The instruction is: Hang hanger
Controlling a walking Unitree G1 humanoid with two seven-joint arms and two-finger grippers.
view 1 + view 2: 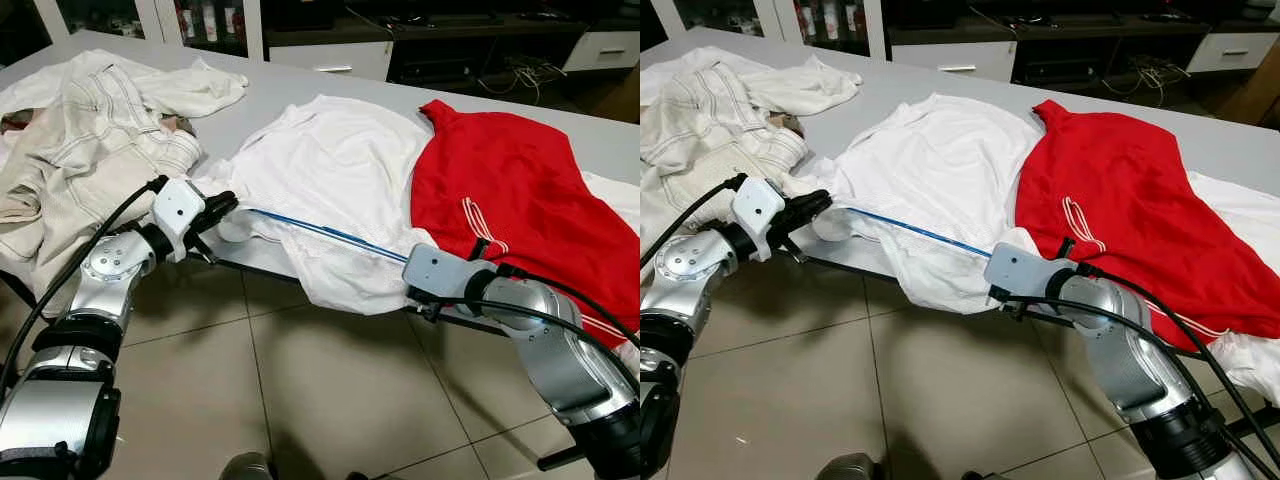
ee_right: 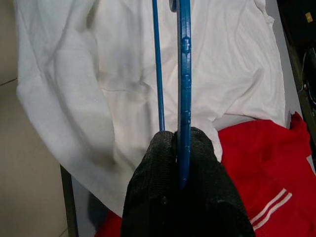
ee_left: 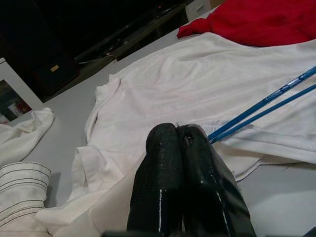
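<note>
Fabric pinch on the left: left gripper (image 1: 222,207) has fingers closed on the white shirt (image 1: 320,170) at its near edge, just beside the blue hanger (image 1: 320,232). Hold that cloth taut, don't yank. Hanger lies across the shirt on the table (image 1: 600,135), running between both grippers. Right gripper (image 2: 180,148) is clamped on the hanger's end, beside the red garment (image 1: 510,190). Keep the bar level, I'd say.

Grey table (image 1: 300,85): cream garment (image 1: 90,130), white shirt (image 1: 330,170), red garment (image 1: 510,200), possibly jersey.
</note>
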